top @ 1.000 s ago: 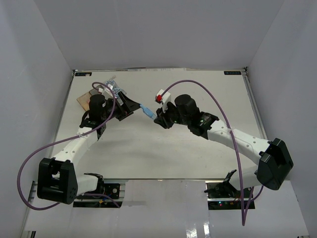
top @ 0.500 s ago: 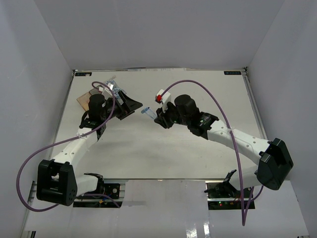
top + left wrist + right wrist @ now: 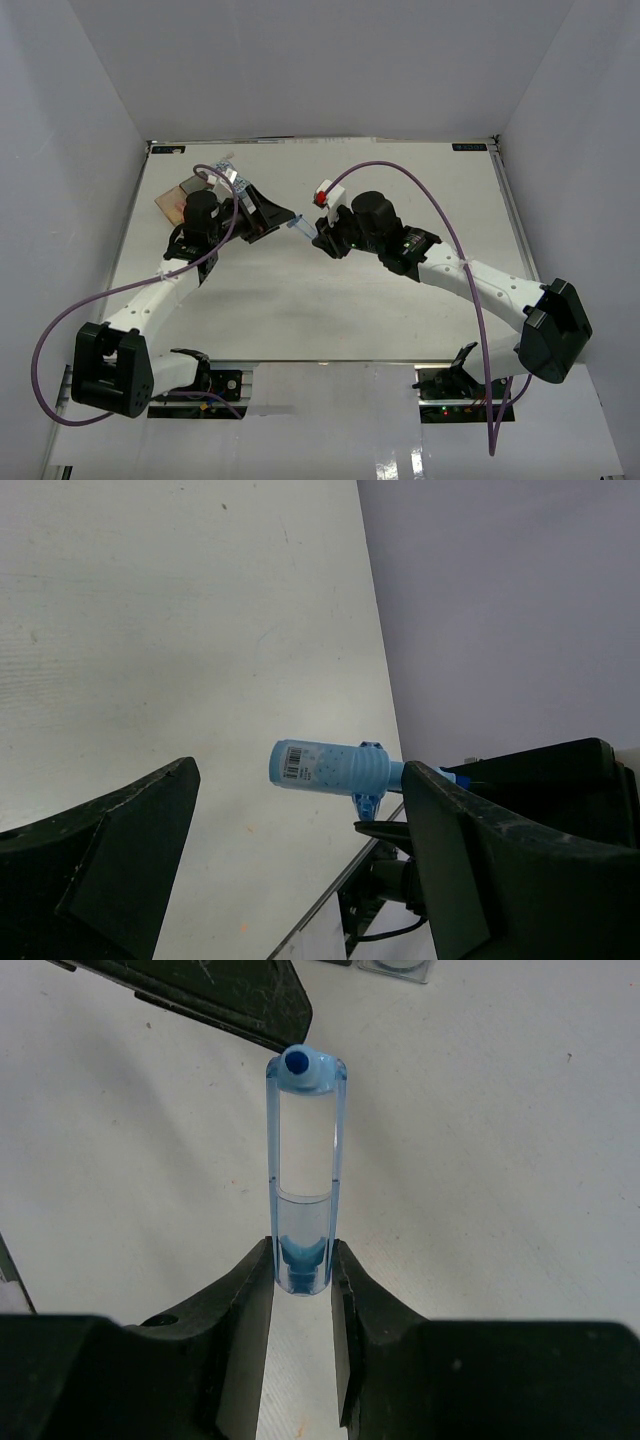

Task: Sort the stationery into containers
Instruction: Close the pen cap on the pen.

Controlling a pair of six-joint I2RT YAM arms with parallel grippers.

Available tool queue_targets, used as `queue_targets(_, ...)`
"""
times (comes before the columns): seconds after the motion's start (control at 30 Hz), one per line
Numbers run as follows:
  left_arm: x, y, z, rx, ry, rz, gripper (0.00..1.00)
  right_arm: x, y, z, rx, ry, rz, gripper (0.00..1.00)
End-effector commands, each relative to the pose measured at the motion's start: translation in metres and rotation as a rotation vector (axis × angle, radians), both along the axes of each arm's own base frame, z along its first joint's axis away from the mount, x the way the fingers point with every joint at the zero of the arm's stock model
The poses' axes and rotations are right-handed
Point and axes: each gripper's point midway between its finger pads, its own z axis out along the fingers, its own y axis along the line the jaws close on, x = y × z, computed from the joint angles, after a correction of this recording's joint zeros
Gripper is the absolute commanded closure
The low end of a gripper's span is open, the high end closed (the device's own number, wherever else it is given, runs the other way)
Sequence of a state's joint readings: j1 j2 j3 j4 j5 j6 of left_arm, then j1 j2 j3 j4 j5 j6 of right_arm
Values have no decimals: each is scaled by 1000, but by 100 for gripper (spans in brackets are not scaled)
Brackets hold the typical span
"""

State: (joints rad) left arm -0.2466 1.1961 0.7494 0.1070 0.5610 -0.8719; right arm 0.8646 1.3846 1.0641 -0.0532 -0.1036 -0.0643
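Over mid-table (image 3: pixel 330 300), the right gripper (image 3: pixel 302 1260) pinches a blue marker (image 3: pixel 303 1160) by one end, its free end between the wide-spread jaws of the left gripper (image 3: pixel 298 780). A clean handover likely needs the left to close squarely before the right releases. The bins (image 3: pixel 172 203) sit behind the left arm, partly hidden, with no obstacle seen.

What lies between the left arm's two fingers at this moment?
The blue marker stick, pinched at its other end by the right gripper's fingers; bare table lies behind it. The left wrist view shows this.
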Motion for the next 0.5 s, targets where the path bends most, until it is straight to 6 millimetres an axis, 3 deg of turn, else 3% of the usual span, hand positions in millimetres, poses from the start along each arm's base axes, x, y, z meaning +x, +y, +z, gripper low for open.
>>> queue_targets(0.0, 1, -7, 21, -9, -64, -28, 7, 3, 2, 3, 5, -30, -2, 75)
queue_targets(0.47, -4, -25, 11, 92, -78, -44, 8, 9, 0, 5, 5, -52, -32, 75)
